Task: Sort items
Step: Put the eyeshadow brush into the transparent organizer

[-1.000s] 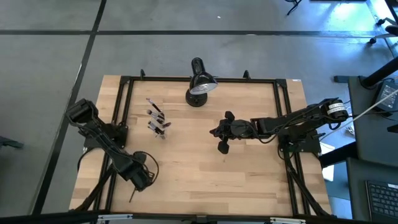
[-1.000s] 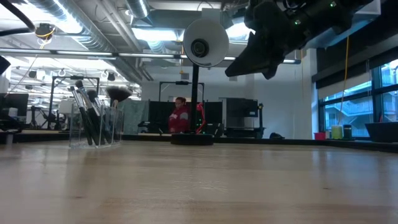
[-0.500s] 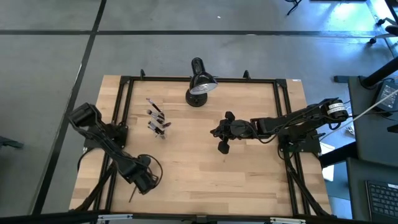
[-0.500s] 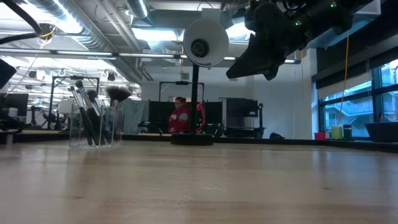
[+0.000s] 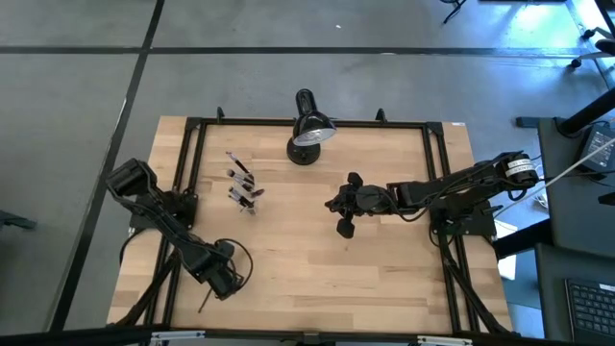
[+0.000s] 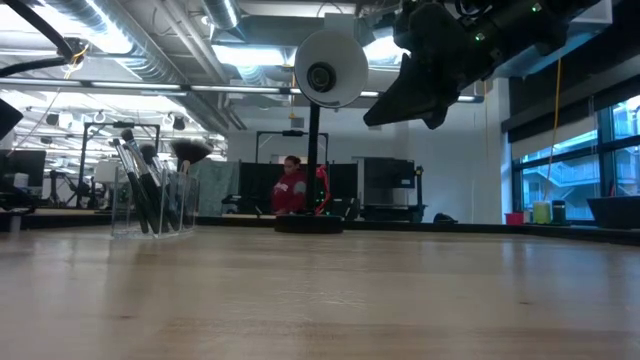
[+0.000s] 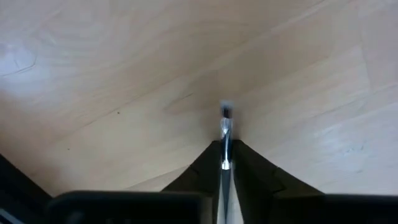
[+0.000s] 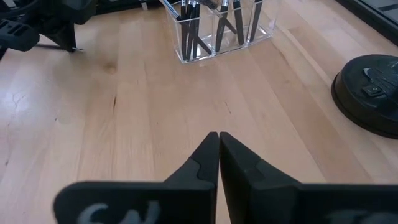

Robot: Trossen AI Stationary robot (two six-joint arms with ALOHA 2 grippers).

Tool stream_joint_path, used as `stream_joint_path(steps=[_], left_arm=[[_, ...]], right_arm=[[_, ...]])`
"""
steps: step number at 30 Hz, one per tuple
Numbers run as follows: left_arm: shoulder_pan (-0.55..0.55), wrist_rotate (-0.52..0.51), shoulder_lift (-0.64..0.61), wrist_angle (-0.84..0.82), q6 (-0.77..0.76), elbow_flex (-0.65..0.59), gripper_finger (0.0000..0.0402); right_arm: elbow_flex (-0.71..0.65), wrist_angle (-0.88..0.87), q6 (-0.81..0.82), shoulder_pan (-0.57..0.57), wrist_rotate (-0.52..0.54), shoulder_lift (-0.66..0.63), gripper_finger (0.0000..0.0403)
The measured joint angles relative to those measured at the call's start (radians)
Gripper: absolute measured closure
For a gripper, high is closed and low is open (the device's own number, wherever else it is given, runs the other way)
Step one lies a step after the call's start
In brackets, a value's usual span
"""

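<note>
Down at the near left corner of the pale wooden table (image 5: 384, 269), the left gripper (image 7: 225, 163) has its dark wedge-shaped fingers pinched on a thin brush (image 7: 225, 134), apparently by its silvery ferrule. Other brushes (image 6: 140, 185) stand upright in a clear plastic holder (image 8: 217, 37). Above mid-table, the right gripper (image 8: 218, 138) hangs clenched on nothing, near the black lamp (image 5: 307, 130).
</note>
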Motion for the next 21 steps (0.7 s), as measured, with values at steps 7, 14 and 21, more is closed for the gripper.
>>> stream_joint_path(steps=[7, 14, 21], left_arm=[[0.001, -0.007, 0.0, -0.006, 0.012, 0.0, 0.0385], [0.02, -0.069, -0.058, -0.046, 0.015, -0.008, 0.0373], [0.039, -0.318, -0.217, -0.214, -0.013, 0.029, 0.0379]], right_arm=[[0.0, 0.0, 0.0, 0.0, 0.0, 0.0, 0.0389], [0.0, 0.0, 0.015, 0.0, 0.0, 0.0, 0.0389], [0.0, -0.003, 0.026, 0.0, -0.016, 0.0, 0.0389]])
